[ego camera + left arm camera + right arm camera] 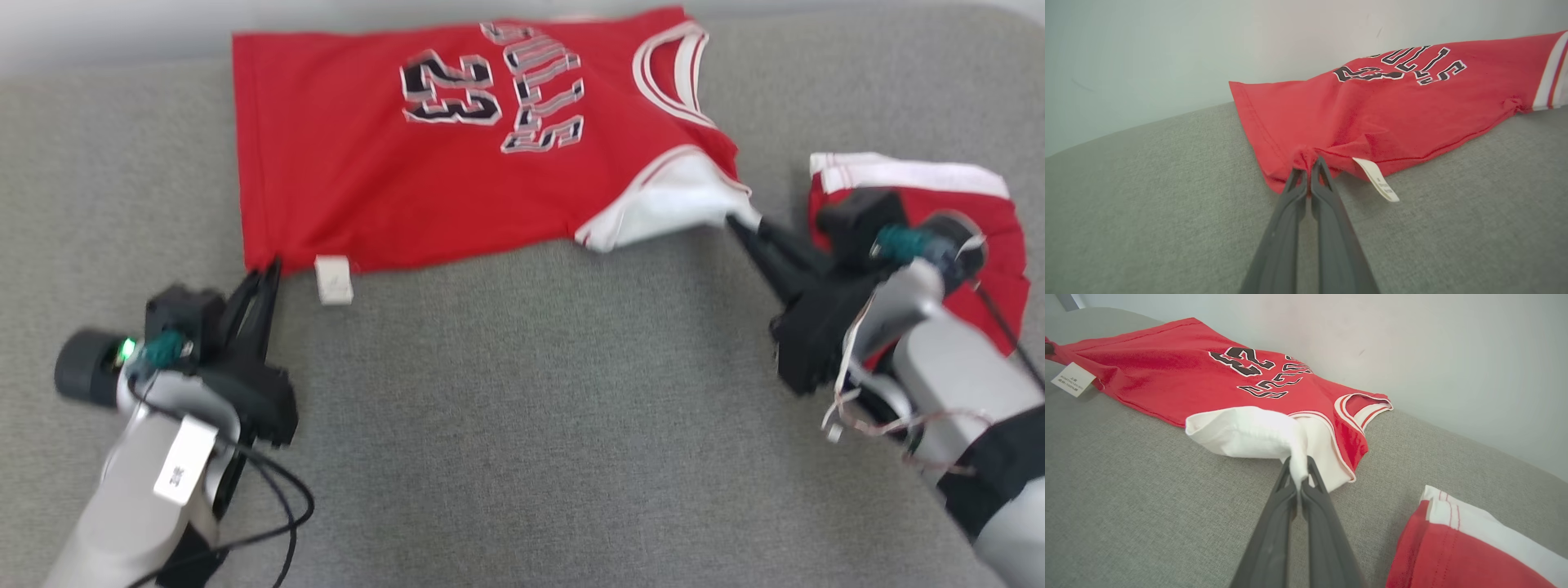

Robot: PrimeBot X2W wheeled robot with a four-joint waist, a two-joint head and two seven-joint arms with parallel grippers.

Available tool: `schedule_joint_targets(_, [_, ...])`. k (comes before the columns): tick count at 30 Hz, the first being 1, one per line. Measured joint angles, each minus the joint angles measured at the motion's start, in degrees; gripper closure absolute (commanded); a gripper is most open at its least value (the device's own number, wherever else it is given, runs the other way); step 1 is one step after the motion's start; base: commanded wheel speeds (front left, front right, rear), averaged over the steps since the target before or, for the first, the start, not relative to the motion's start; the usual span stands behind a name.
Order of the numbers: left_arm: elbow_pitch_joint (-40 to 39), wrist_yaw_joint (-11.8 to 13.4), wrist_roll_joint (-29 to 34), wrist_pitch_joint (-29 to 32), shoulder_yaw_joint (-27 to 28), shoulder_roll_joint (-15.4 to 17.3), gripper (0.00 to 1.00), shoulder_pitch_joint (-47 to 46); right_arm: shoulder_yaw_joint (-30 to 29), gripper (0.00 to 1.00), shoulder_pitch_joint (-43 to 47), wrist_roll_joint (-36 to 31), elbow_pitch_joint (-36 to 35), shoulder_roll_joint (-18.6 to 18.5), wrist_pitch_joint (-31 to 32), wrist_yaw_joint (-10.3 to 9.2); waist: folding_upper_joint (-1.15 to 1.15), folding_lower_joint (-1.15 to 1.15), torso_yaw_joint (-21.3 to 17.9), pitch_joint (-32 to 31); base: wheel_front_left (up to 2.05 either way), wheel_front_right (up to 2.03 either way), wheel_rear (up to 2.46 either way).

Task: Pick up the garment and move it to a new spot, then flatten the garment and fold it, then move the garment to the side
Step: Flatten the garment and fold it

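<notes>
The garment (424, 171) is a red basketball jersey with black lettering and white trim, spread on the grey cushion at the back. My left gripper (268, 271) is shut on its near left hem corner, and the left wrist view shows the red cloth (1306, 157) bunched between the fingertips. A white care tag (334, 280) hangs just right of that grip. My right gripper (739, 220) is shut on the white sleeve cloth at the jersey's near right; in the right wrist view the white fabric (1249, 433) is pinched at the tips.
A second red piece with white trim (971, 237) lies folded at the right, partly behind my right wrist, also seen as red cloth (1457, 547) at the lower right. Grey cushion (522, 408) stretches toward me. A pale wall (1167, 53) stands behind.
</notes>
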Motion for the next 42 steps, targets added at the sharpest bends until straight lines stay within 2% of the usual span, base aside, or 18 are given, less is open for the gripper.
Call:
schedule_joint_targets(9, [3.4, 0.0, -2.9, -0.3, 1.8, -0.2, 1.0, 6.1, 1.6, 1.0, 9.8, 1.0, -1.8, -0.6, -1.5, 0.07, -0.01, -0.01, 0.7, -7.1, 0.0, 0.0, 0.0])
schedule_joint_targets(16, [4.6, -0.5, -4.6, -0.4, 3.0, 0.3, 1.0, 14.8, 2.0, 1.0, 17.3, 2.2, -3.4, -0.7, -1.9, -0.59, -0.02, -0.02, 0.5, -13.8, 0.0, 0.0, 0.0])
schedule_joint_targets(19, [4.4, -0.5, -4.8, -0.4, 2.4, 0.2, 1.0, 17.5, 1.9, 1.0, 21.3, 2.9, -4.5, -1.7, -1.6, -1.72, -0.02, -0.02, 0.2, -16.3, 0.0, 0.0, 0.0])
schedule_joint_targets(21, [3.5, -0.5, -4.8, -0.4, 2.0, 0.0, 1.0, 20.7, 2.0, 1.0, 26.1, 3.0, -6.3, -3.9, -0.4, -3.02, -0.02, -0.02, 0.0, -18.8, 0.0, 0.0, 0.0])
schedule_joint_targets(25, [2.9, -0.5, -4.9, -0.4, 2.0, 0.2, 1.0, 25.1, 2.3, 1.0, 29.8, 3.8, -9.0, -4.8, 1.2, -4.07, -0.02, -0.02, -0.3, -21.5, 0.0, 0.0, 0.0])
schedule_joint_targets(35, [0.3, 2.1, -5.8, -0.4, 3.1, 0.2, 1.0, 30.1, 3.4, 1.0, 34.0, 5.3, -13.2, -4.8, 4.3, -6.02, -0.02, -0.01, -0.6, -23.8, 0.0, 0.0, 0.0])
schedule_joint_targets(41, [-0.3, 2.0, -5.8, -0.4, 2.1, 0.0, 1.0, 31.2, 4.1, 1.0, 35.1, 6.3, -14.0, -4.6, 6.1, -6.5, -0.02, 0.0, -0.1, -23.0, 0.0, 0.0, 0.0])
schedule_joint_targets(42, [-0.3, 2.0, -5.7, -0.4, 2.0, 0.0, 0.75, 31.2, 4.4, 0.84, 35.1, 6.3, -13.9, -4.3, 6.2, -6.49, -0.01, 0.0, 0.0, -22.8, 0.0, 0.0, 0.0])
